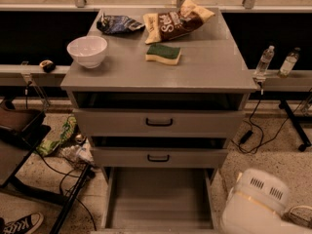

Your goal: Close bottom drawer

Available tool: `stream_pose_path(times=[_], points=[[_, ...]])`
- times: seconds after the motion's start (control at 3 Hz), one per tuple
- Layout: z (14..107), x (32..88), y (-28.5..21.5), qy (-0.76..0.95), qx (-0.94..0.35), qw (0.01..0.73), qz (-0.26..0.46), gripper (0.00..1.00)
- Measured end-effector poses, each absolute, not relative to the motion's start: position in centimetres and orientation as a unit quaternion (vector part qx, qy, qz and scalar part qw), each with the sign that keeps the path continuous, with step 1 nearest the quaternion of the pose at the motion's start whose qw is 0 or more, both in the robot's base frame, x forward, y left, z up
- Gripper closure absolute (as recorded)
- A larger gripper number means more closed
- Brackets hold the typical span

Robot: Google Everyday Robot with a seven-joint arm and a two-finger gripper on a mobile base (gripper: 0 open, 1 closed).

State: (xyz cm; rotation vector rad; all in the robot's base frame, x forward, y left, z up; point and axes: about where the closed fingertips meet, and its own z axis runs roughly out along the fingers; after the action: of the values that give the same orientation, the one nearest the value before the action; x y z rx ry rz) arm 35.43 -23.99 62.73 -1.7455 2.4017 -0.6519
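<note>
The bottom drawer [158,196] is pulled far out of the grey cabinet [161,72]. Its long shallow grey tray reaches the lower edge of the camera view. Its front panel sits right at that edge and its handle is out of view. My gripper is not in view. Only a white rounded housing of my arm [256,206] shows at the bottom right, just right of the open drawer's side rail.
Above are the middle drawer [158,157] and top drawer [158,122], each with a black handle. On the cabinet top lie a white bowl [87,50], a green sponge [164,53] and snack bags [178,19]. Cables, a stand and a shoe [22,223] are at left; two bottles [264,60] at right.
</note>
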Motion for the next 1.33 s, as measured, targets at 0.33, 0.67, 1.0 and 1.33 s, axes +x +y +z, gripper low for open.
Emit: stream_pose_path(times=[0.33,0.67,1.0,1.33], points=[[56.7,33.4,-24.2,0.777,-0.593,0.038,-0.207,0.00],[51.9,33.0,-24.6,0.793,-0.577,0.045,-0.189,0.00],[47.3,33.2,-25.0,0.823,-0.538,0.060,-0.169,0.00],[42.3,34.3,-24.9,0.841,-0.512,0.079,-0.156,0.00]])
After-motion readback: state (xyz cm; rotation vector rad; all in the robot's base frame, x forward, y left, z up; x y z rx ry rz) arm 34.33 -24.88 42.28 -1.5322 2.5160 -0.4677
